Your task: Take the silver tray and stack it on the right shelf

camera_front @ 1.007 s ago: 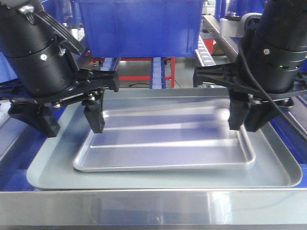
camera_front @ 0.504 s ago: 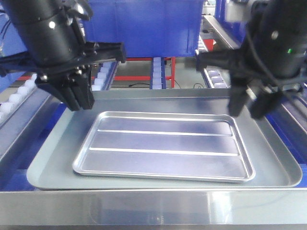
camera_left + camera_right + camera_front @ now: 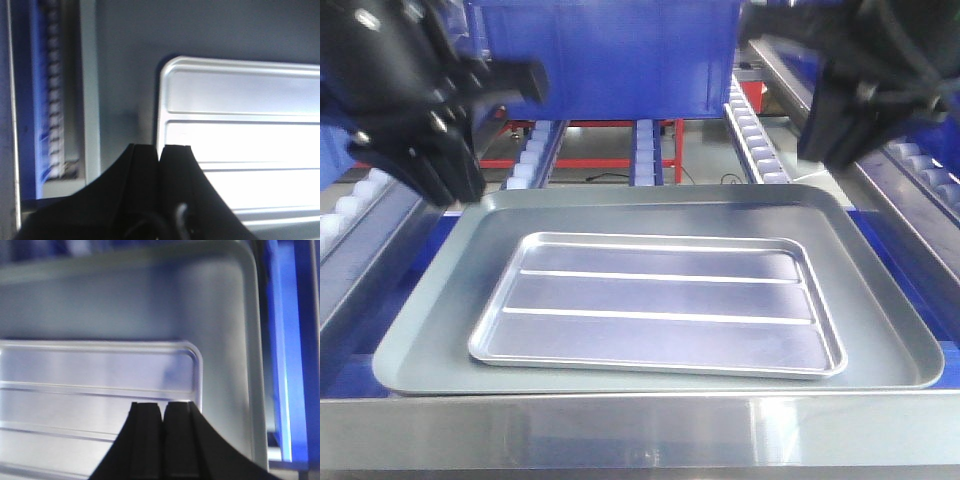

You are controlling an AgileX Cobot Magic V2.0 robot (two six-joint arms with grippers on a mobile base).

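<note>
Silver tray (image 3: 660, 305) lies flat inside the larger grey tray (image 3: 880, 300)

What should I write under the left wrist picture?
Shut left gripper above the silver tray inside the grey tray.

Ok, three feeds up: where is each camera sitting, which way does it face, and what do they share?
Front view: low in front, looking across the grey tray at the silver tray; both arms blurred at the top corners.
Left wrist view: above, facing down onto the silver tray's left end; left end effector shut.
Right wrist view: above, facing down onto its right end; right end effector shut.
Shared: all three show the silver tray inside the grey tray.
</note>
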